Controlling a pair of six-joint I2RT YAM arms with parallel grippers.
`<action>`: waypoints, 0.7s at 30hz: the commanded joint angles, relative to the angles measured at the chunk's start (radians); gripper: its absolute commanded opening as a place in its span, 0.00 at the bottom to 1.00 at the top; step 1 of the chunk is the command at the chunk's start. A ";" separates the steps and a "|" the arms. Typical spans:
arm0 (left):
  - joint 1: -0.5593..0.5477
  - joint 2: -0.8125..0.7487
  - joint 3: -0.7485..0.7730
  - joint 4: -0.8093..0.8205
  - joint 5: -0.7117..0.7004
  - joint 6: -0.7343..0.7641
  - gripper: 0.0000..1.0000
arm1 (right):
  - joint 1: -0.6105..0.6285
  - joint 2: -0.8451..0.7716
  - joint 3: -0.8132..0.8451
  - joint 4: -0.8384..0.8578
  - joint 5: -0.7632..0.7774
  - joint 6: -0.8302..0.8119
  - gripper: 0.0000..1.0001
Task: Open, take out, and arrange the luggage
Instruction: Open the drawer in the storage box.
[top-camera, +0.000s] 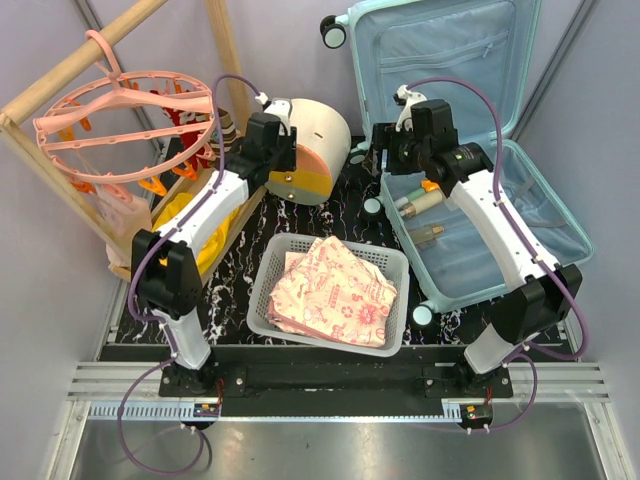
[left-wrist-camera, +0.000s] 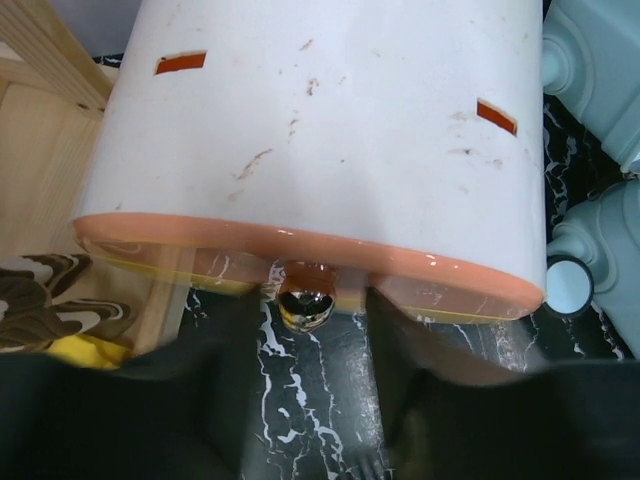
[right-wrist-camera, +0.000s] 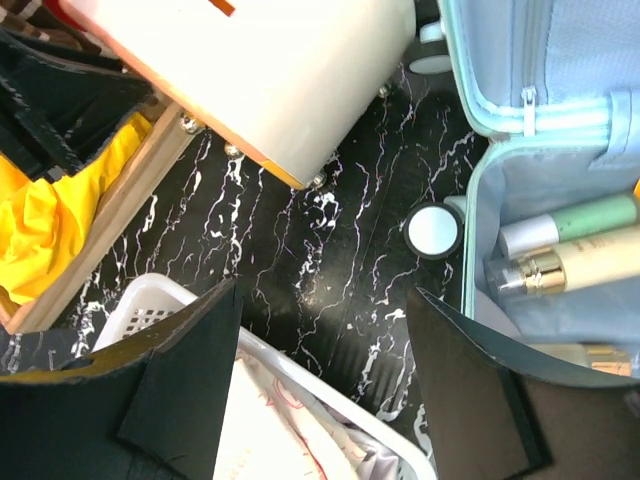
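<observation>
The pale mint-blue suitcase (top-camera: 540, 230) lies open at the right, its lid (top-camera: 440, 40) propped up at the back. Bottles (top-camera: 420, 203) lie in its near shell and also show in the right wrist view (right-wrist-camera: 580, 265). My right gripper (top-camera: 385, 152) is open and empty over the marble just left of the suitcase rim (right-wrist-camera: 470, 200), beside a wheel (right-wrist-camera: 433, 231). My left gripper (left-wrist-camera: 310, 330) is partly open, its fingers either side of the metal knob (left-wrist-camera: 305, 303) of the cream-and-orange drawer box (top-camera: 315, 135) and closing on it.
A white perforated basket (top-camera: 262, 285) with a folded pink-patterned cloth (top-camera: 335, 290) sits at the front centre. A pink clip hanger (top-camera: 130, 110) hangs on a wooden frame (top-camera: 60, 70) at the left, with yellow fabric (top-camera: 200, 225) below.
</observation>
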 joint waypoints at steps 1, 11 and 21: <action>0.002 0.011 0.053 0.040 0.025 0.007 0.31 | -0.046 -0.035 -0.016 0.035 0.010 0.075 0.75; -0.002 -0.142 -0.103 0.074 0.014 -0.016 0.03 | -0.161 -0.044 -0.062 0.035 0.016 0.161 0.76; -0.043 -0.282 -0.266 0.074 0.002 -0.053 0.00 | -0.194 -0.017 -0.062 0.035 0.026 0.198 0.77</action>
